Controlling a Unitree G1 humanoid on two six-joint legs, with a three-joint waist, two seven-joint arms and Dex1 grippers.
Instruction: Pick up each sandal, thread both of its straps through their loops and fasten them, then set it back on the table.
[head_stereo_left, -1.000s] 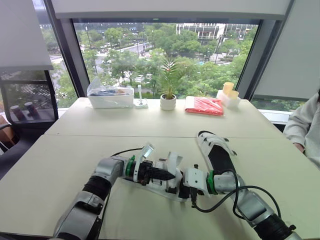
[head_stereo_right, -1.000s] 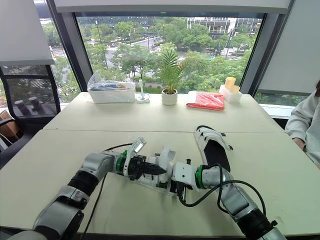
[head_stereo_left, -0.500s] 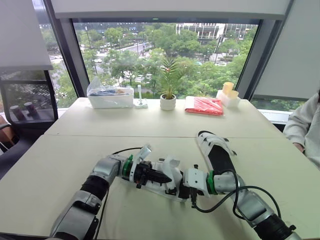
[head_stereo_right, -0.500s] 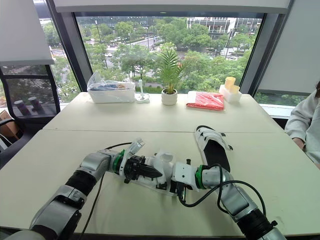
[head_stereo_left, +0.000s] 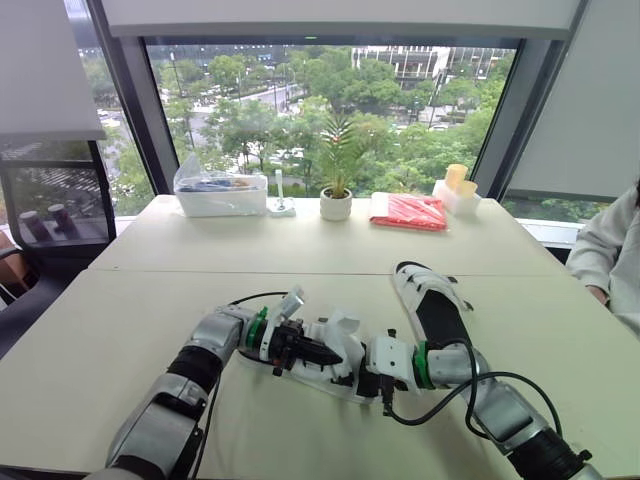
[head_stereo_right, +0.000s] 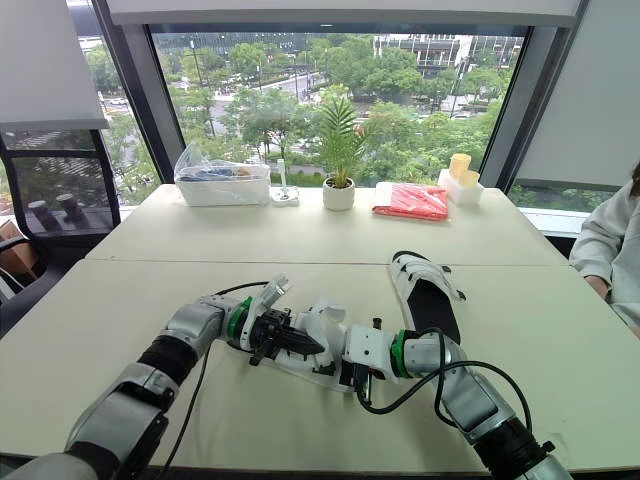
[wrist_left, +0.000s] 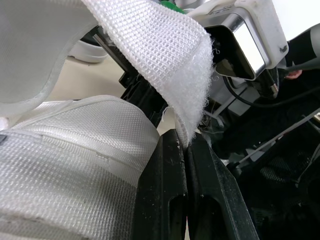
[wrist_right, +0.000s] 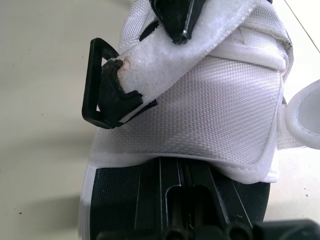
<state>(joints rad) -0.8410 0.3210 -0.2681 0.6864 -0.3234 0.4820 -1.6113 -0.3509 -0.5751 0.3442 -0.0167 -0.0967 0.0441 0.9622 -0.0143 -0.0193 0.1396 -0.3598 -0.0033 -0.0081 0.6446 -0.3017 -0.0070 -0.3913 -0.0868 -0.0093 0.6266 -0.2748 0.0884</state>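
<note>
Left wrist view: left hand (wrist_left: 185, 144) pinches the strap (wrist_left: 165, 55) of the sandal (wrist_left: 75, 150).

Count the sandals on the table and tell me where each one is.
2. The near sandal is held in the right gripper, its strap pinched by the left gripper. The far sandal lies flat beyond the right arm.

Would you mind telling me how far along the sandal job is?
Nothing looks finished. In hand: the right gripper holds the near sandal while the left gripper pinches a strap, not yet through the black loop. Left: fasten both straps, then do the far sandal lying on the table.
</note>
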